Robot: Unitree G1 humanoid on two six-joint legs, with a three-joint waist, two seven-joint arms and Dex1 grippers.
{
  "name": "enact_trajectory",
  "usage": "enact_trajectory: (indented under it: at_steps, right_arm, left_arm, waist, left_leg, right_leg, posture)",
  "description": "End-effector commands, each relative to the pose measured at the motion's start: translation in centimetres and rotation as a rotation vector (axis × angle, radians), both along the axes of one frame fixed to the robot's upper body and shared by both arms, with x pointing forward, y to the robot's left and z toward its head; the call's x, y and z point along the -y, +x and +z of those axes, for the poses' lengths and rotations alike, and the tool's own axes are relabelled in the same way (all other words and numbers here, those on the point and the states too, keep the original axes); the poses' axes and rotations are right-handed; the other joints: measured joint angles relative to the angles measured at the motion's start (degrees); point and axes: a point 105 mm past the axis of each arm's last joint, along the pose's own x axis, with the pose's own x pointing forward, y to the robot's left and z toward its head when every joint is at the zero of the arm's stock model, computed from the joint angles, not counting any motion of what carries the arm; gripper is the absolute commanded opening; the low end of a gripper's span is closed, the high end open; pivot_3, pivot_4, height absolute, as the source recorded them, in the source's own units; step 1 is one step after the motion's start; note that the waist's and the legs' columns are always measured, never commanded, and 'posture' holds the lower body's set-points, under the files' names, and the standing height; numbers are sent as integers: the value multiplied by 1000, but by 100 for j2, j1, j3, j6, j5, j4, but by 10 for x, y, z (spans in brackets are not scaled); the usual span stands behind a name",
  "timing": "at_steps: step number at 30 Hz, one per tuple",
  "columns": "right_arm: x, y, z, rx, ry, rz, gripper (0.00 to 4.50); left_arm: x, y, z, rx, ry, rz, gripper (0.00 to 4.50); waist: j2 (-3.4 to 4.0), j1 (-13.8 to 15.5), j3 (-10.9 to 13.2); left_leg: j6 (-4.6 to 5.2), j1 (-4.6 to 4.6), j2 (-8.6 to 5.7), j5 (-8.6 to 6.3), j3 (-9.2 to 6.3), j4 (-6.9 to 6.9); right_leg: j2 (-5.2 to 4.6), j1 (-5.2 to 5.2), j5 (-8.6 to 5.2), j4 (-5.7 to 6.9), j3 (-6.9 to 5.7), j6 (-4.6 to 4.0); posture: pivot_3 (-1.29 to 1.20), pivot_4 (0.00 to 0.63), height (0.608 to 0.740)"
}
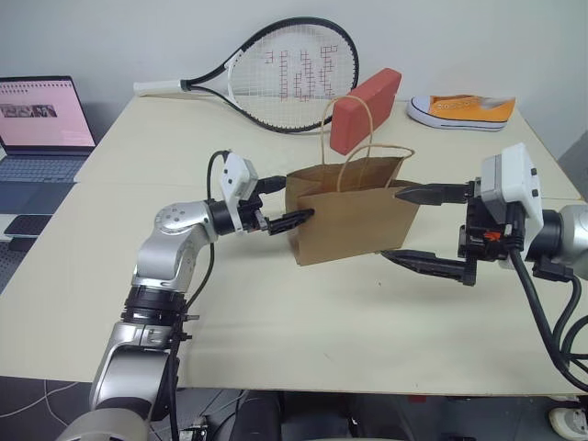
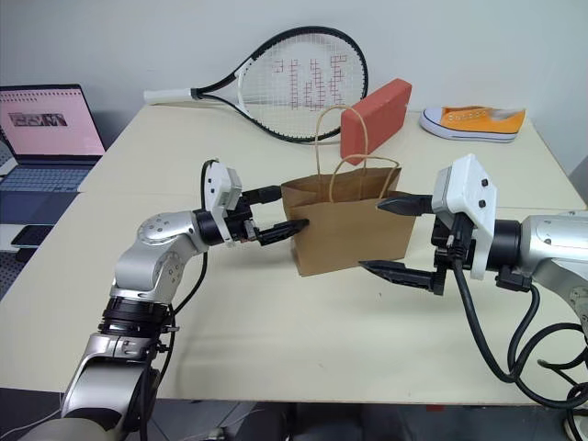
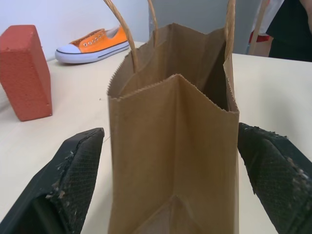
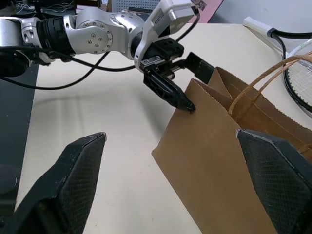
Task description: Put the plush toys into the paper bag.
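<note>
Brown paper bag with twisted paper loop handles stands upright on the pale table, near the middle of the left eye view. Its top is open. From up here you cannot see down to the bottom of the bag, so what is inside stays hidden.

The left gripper is at the bag's left end. Its two black fingers are spread wide apart, one on each side of that narrow end. In the left wrist view the bag's end fills the space between the two fingers, with a gap on each side. In the right wrist view one fingertip sits right at the top corner of the bag, but it is hard to tell if it really touches the paper.

The right gripper is at the bag's right end, in the right middle of the frame. Its fingers are spread wide too, one near the top edge of the bag and one low by the bottom corner. It is pinching nothing.

Behind the bag, a red brick-shaped block stands tilted, and the bag's handles hide part of it. A black and white tennis racket lies at the top middle. A yellow-orange sneaker with a white sole sits at the upper right. An open laptop is cut off at the left edge of the frame.
</note>
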Motion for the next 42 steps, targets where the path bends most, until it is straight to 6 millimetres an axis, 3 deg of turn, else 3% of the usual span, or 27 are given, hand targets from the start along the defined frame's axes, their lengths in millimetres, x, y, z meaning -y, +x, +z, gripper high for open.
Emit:
enact_trajectory:
  at_steps: [1,2,13,15,27,35,42]
  right_arm:
    - [0,-4,9,47,1,-1,4500]
    - [0,-4,8,46,1,-1,4500]
    - [-1,-4,7,50,4,-9,4500]
    - [0,-4,7,54,4,-13,4500]
    - [9,-1,4,82,-1,-58,4500]
    - [50,-11,18,17,-18,-160,4500]
    - [85,-21,12,-22,-92,-303,4500]
  left_arm:
    - [7,1,9,52,-19,-14,4100]
    - [8,2,9,52,-29,-10,3936]
    - [15,7,0,37,-25,-29,463]
    - [15,7,-1,37,-21,-35,41]
    - [9,4,-2,16,-33,-91,41]
    - [15,-14,4,-57,3,-287,41]
    - [20,-19,13,-134,-31,-385,41]
  waist:
    - [0,0,0]
    - [0,0,0]
    - [0,0,0]
    - [0,0,0]
    - [-1,0,0]
    - [-1,0,-1]
    - [-1,7,0]
  left_leg:
    - [0,0,0,0,0,1]
    - [0,0,0,0,0,1]
    - [0,1,-1,0,0,1]
    - [0,0,0,0,0,1]
    - [0,1,0,0,0,1]
    - [0,1,0,0,-1,0]
    - [0,0,-1,0,0,3]
  right_leg:
    - [0,0,0,0,0,0]
    - [0,0,0,0,0,0]
    - [0,0,1,1,0,1]
    - [0,0,1,1,0,1]
    - [0,1,1,2,0,2]
    - [0,2,0,1,-2,0]
    - [0,2,0,1,0,0]
  posture:
    - [0,150,740]
    - [0,150,740]
    - [0,150,740]
    - [0,150,740]
    - [0,150,740]
    - [0,150,740]
    - [0,150,740]
